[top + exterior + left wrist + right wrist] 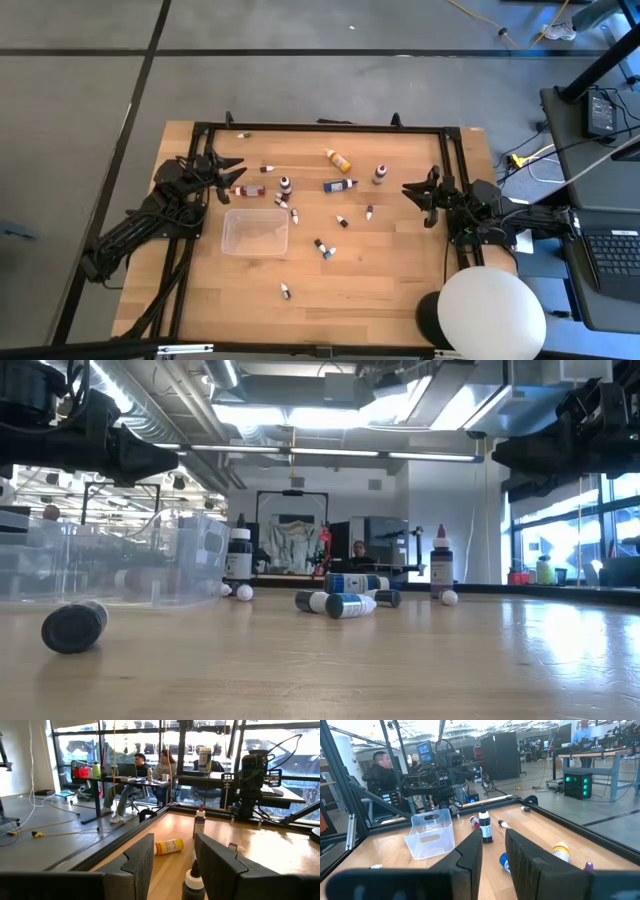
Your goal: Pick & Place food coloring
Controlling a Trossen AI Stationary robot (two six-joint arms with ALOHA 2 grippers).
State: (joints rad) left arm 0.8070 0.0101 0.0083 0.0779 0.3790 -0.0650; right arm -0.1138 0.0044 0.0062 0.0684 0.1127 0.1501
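left hand [237, 171] released, left edge | right hand [408, 189] released, right edge

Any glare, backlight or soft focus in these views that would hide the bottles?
Low view: bright windows and ceiling lights leave both arms as dark silhouettes, glare streaks the table, and the near dark-capped bottle looks soft. Left wrist view: windows behind are bright, yet the yellow bottle reads clearly. High view: even light, and a white round object covers the table's near right corner.

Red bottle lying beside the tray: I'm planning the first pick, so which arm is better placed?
Probably left. The left gripper, open, hovers right by the red bottle; the right gripper waits across the table.
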